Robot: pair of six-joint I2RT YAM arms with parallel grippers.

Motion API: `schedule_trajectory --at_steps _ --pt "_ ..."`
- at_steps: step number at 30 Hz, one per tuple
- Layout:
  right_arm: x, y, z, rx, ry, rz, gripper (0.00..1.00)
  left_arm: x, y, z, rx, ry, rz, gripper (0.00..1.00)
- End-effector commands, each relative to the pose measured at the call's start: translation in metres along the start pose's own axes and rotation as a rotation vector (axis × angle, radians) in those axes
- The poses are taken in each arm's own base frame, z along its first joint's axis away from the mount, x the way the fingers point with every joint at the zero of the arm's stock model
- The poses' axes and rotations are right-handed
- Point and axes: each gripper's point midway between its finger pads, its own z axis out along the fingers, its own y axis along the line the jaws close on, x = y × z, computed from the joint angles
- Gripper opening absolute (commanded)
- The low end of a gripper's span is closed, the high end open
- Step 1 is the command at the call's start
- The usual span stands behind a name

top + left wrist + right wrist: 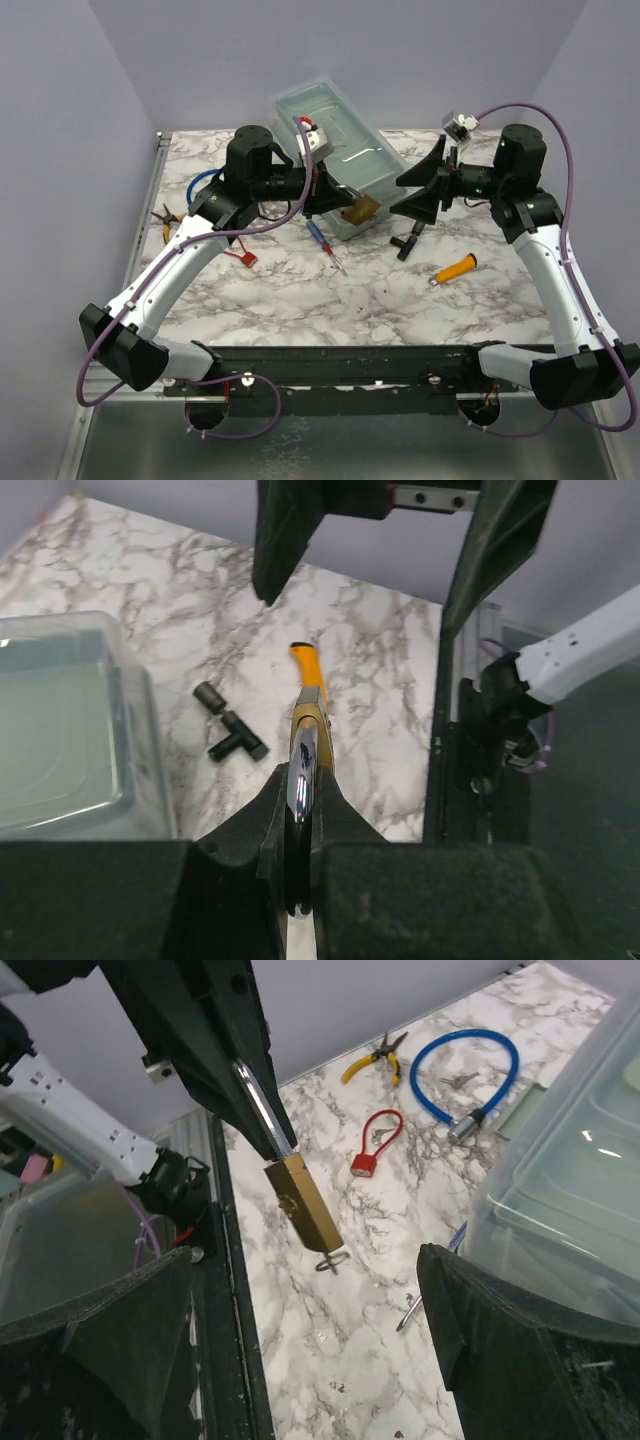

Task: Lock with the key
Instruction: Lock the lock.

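The lock, a small brass padlock (362, 209) with a silver shackle (262, 1110), hangs in the air in front of the clear box. My left gripper (335, 190) is shut on the shackle (300, 780), with the brass body (308, 715) pointing away from it. In the right wrist view the brass body (305, 1205) tilts down, and a key (332, 1261) sticks out of its bottom. My right gripper (400, 197) is open and empty, a short way right of the lock and facing it, its jaws wide apart (320, 1360).
A clear plastic box (335, 140) stands behind the lock. On the marble table lie a blue-and-red screwdriver (325, 240), a black T-shaped piece (408, 240), an orange tool handle (455, 268), a small red lock (245, 258), a blue cable lock (205, 185) and pliers (168, 220).
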Motion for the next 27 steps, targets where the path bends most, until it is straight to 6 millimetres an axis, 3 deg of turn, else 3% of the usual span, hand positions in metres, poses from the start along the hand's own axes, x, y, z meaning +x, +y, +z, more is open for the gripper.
schedule_trajectory --at_steps 1,16,27 --pt "0.007 0.025 0.002 -0.178 0.004 -0.166 1.00 -0.053 -0.052 -0.018 0.187 -0.129 0.024 0.00" --pt "0.033 0.047 0.042 -0.328 0.029 -0.285 0.92 -0.068 -0.059 -0.013 0.254 -0.174 -0.053 0.00" --pt "0.035 0.059 0.050 -0.388 0.020 -0.248 0.52 -0.069 -0.057 -0.011 0.245 -0.187 -0.071 0.00"
